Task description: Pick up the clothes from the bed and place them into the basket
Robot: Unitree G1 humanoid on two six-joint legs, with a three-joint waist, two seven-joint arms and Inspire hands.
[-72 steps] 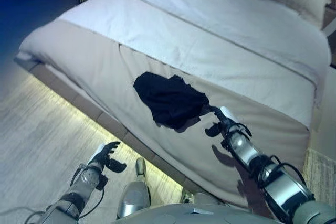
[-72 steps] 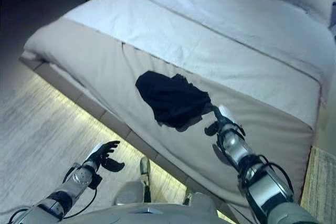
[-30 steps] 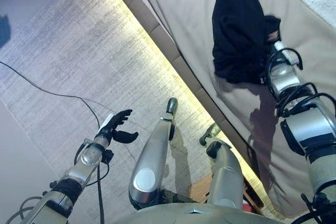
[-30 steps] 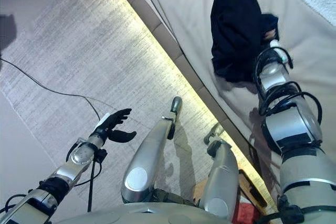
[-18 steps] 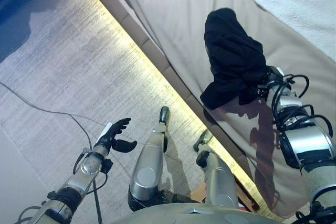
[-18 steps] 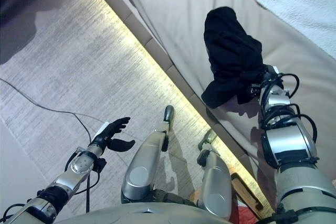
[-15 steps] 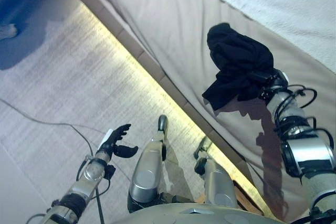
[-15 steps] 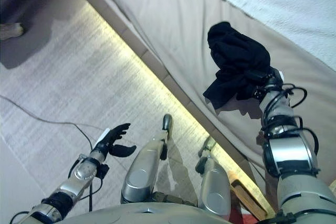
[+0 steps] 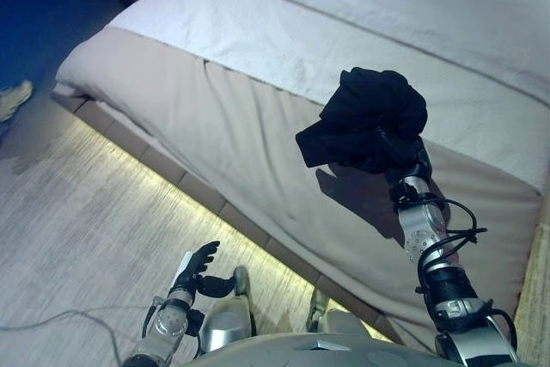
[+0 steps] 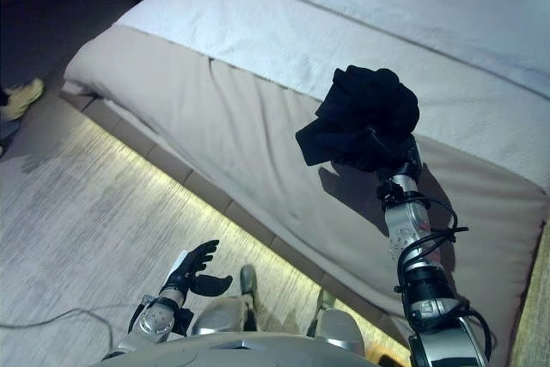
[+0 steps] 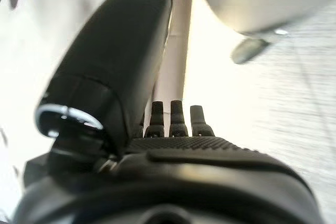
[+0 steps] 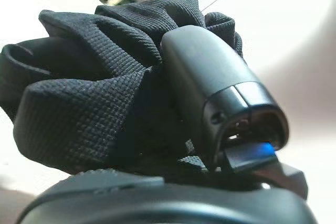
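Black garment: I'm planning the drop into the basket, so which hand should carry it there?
Right. The right hand is already clamped on the black garment, raised above the bed. The left hand hangs open over the floor.

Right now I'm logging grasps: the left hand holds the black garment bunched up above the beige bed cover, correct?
Not the left. The right hand is curled round the black garment, as the right wrist view shows. It is indeed bunched up above the beige bed cover. The left hand hangs open over the floor.
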